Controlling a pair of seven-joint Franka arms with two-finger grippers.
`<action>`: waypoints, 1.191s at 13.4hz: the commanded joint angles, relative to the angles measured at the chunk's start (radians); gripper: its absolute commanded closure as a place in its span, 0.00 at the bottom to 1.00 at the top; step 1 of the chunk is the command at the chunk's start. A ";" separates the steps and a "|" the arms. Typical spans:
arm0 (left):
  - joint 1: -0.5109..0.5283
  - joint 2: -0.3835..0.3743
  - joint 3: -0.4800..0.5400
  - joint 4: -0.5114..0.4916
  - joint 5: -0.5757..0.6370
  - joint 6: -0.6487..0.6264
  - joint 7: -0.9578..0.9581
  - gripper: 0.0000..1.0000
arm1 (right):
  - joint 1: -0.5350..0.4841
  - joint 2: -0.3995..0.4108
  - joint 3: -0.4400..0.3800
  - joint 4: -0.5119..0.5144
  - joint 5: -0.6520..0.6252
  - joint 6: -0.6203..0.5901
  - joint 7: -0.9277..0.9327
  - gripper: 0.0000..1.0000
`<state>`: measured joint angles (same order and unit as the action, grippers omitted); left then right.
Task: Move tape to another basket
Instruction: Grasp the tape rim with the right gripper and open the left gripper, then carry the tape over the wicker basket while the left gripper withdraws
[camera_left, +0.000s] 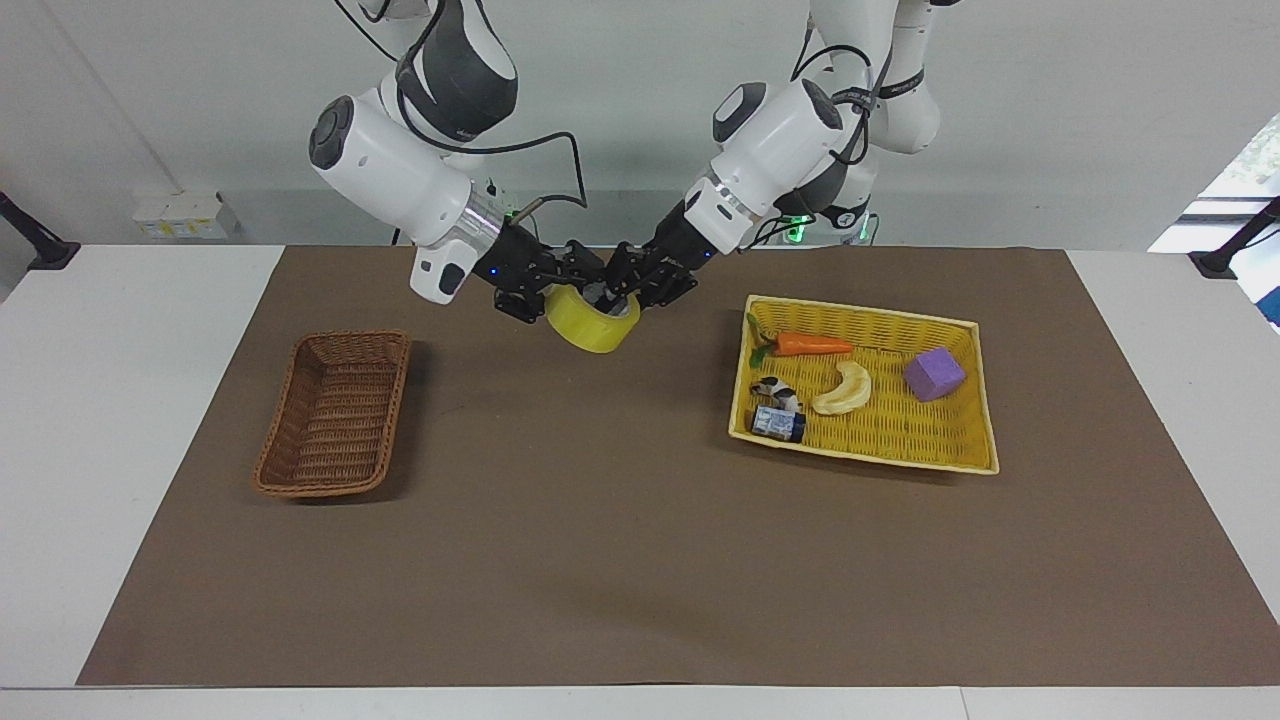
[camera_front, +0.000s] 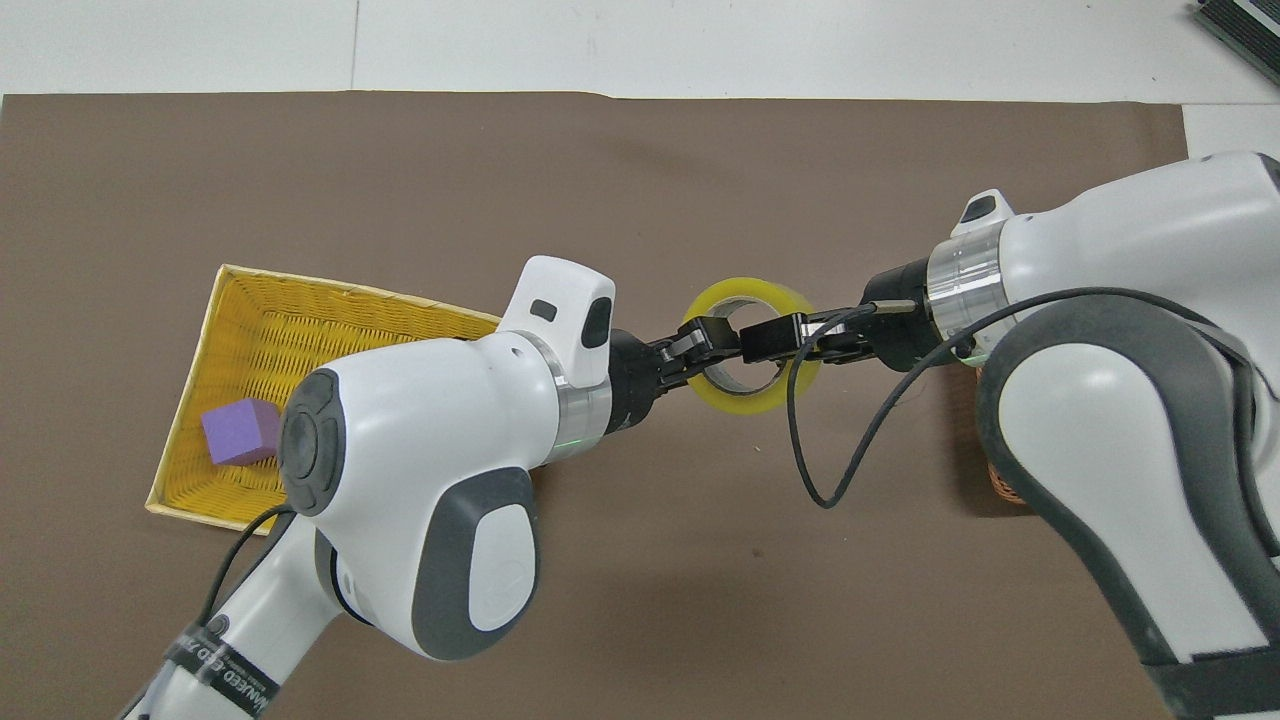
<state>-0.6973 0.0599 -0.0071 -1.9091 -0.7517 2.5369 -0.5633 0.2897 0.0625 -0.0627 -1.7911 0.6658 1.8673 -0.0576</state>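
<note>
Stiff, light tape (camera_left: 594, 320) midair: right gripper (camera_left: 571, 283) clamped on its wall; left gripper's (camera_left: 622, 290) state unclear.

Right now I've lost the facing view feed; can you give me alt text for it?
Both arms meet at the tape, held up over the brown mat: the right tool grips the roll's wall while the left tool sits at its core. The empty wicker basket lies toward the right arm's end, and the yellow tray with a carrot and purple block toward the left arm's.
</note>
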 joint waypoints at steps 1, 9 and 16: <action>0.071 -0.057 0.021 0.001 0.015 -0.117 0.009 0.00 | -0.018 -0.001 0.009 0.002 0.014 0.009 0.013 1.00; 0.341 -0.043 0.024 0.111 0.343 -0.524 0.080 0.00 | -0.243 -0.015 -0.002 -0.005 0.006 -0.053 -0.048 1.00; 0.550 -0.057 0.026 0.156 0.639 -0.658 0.313 0.00 | -0.475 0.075 -0.002 -0.028 -0.089 -0.020 -0.198 1.00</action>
<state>-0.1821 0.0017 0.0299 -1.7852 -0.1921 1.9366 -0.2843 -0.1485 0.1116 -0.0759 -1.8117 0.5839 1.8281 -0.2099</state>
